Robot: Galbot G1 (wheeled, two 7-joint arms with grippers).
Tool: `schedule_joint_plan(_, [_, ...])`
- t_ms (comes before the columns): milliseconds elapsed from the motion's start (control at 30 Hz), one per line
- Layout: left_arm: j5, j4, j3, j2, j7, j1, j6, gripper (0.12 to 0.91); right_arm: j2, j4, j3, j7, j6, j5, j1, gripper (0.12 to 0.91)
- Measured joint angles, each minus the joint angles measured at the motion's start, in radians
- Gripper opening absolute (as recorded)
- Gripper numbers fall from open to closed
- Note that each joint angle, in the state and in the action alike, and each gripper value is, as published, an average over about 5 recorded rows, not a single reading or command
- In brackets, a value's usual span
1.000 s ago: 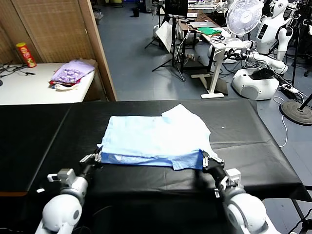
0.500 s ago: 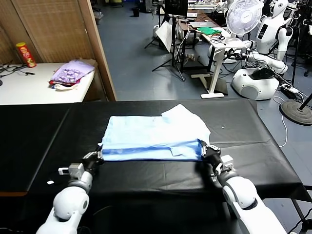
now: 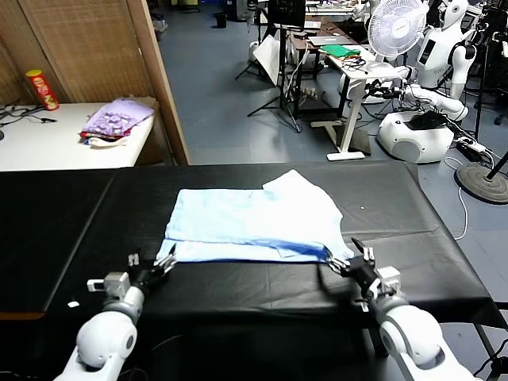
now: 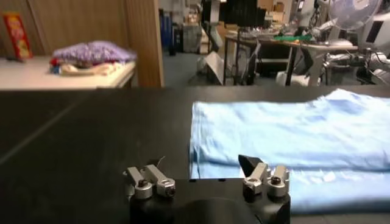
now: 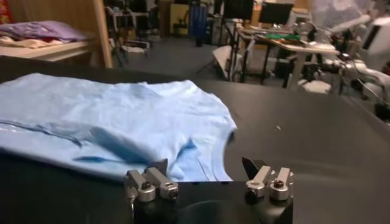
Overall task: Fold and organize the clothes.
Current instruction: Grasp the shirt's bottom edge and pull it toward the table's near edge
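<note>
The pale light-blue T-shirt (image 3: 254,221) lies flat in the middle of the black table (image 3: 71,214), with a darker blue folded strip along its near edge. My left gripper (image 3: 155,267) is open and empty just off the shirt's near left corner. My right gripper (image 3: 350,259) is open and empty just off the near right corner. In the left wrist view the shirt (image 4: 292,131) lies just beyond the open left gripper (image 4: 204,173). In the right wrist view the shirt (image 5: 109,115) lies ahead of the open right gripper (image 5: 204,169), with its near right corner nearest it.
A purple heap of clothes (image 3: 119,117) and a red can (image 3: 41,89) sit on a white table at the far left, beside a wooden partition (image 3: 163,79). Desks, a fan (image 3: 397,28) and other robots stand beyond the black table.
Both grippers carried the shirt's near hem a little forward, let go and drew back toward the table's near edge. The folded strip now lies flat and narrower.
</note>
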Motion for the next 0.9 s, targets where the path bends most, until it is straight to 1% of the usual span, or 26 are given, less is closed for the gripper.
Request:
schedule_joint_plan(200, [0.004, -0.003, 0.003, -0.005, 0.001, 0.002, 0.001, 0.798, -0.007, 0.004, -0.024, -0.013, -0.016, -0.023, 0.016, 0.798])
schedule_joint_plan(333, [0.007, -0.004, 0.003, -0.011, 0.000, 0.006, 0.001, 0.798, -0.003, -0.027, -0.050, -0.006, -0.037, -0.056, 0.052, 0.798])
schedule_joint_plan(467, [0.009, -0.004, 0.004, -0.012, 0.000, 0.008, 0.002, 0.798, 0.013, -0.084, -0.086, 0.011, -0.030, -0.061, 0.116, 0.798])
schedule_joint_plan(600, [0.009, -0.008, 0.006, -0.014, -0.001, 0.007, 0.003, 0.798, 0.033, -0.147, -0.111, 0.050, 0.014, -0.031, 0.190, 0.798])
schedule_joint_plan(667, [0.010, -0.011, 0.003, -0.015, -0.001, 0.010, 0.003, 0.798, 0.040, -0.169, -0.115, 0.063, 0.025, -0.014, 0.218, 0.798])
schedule_joint_plan(767, [0.009, -0.013, -0.005, -0.015, -0.001, 0.017, 0.003, 0.798, 0.039, -0.177, -0.115, 0.048, 0.012, 0.007, 0.230, 0.798])
schedule_joint_plan(900, [0.009, -0.013, -0.013, -0.017, 0.000, 0.023, 0.001, 0.798, 0.019, -0.130, -0.098, 0.017, -0.024, 0.031, 0.192, 0.798])
